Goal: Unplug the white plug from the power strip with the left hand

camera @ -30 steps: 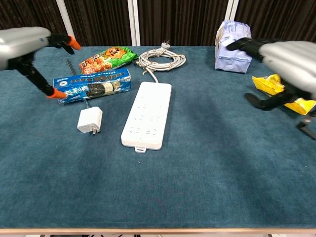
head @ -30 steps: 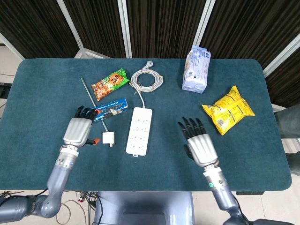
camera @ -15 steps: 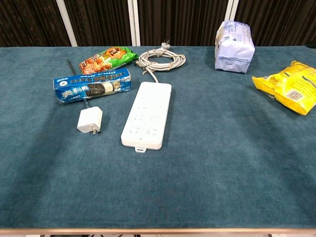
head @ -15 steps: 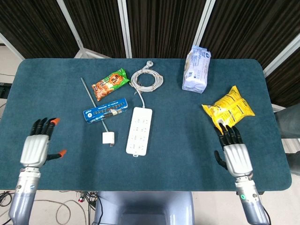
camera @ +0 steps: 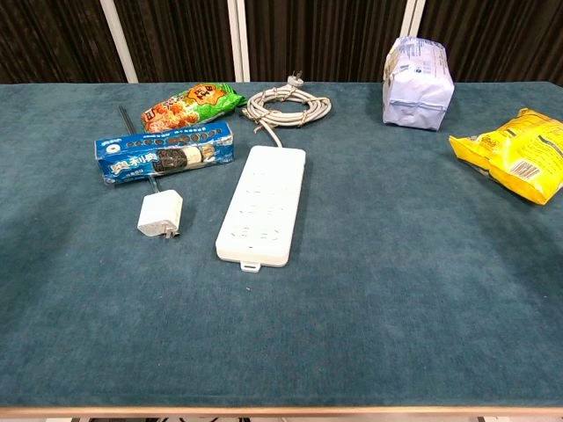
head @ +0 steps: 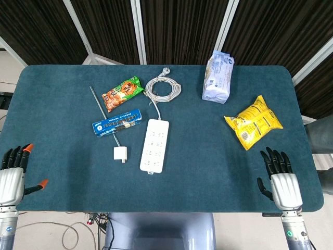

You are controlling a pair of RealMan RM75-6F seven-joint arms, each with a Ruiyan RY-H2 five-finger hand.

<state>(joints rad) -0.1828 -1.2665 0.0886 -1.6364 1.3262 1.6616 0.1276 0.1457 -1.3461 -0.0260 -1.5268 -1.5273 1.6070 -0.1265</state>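
The white plug [head: 120, 153] [camera: 161, 214] lies loose on the blue cloth, prongs showing, a short way left of the white power strip [head: 155, 145] [camera: 261, 203]. Nothing is plugged into the strip's sockets. The strip's grey cord [head: 162, 88] [camera: 288, 107] is coiled behind it. My left hand [head: 11, 179] hangs at the table's near-left corner, fingers apart, holding nothing. My right hand [head: 282, 183] is at the near-right edge, fingers spread, also empty. Neither hand appears in the chest view.
A blue biscuit box [head: 117, 122] [camera: 164, 151] and an orange-green snack bag [head: 122, 92] [camera: 192, 104] lie behind the plug, with a thin grey rod [head: 97, 102] beside them. A pale blue pack [head: 218, 76] [camera: 418, 69] and yellow chip bag [head: 253, 122] [camera: 517, 152] sit at the right.
Both hands have drawn back from the middle of the table toward the near corners, the left outward to the left, the right outward to the right. The plug and strip have not moved.
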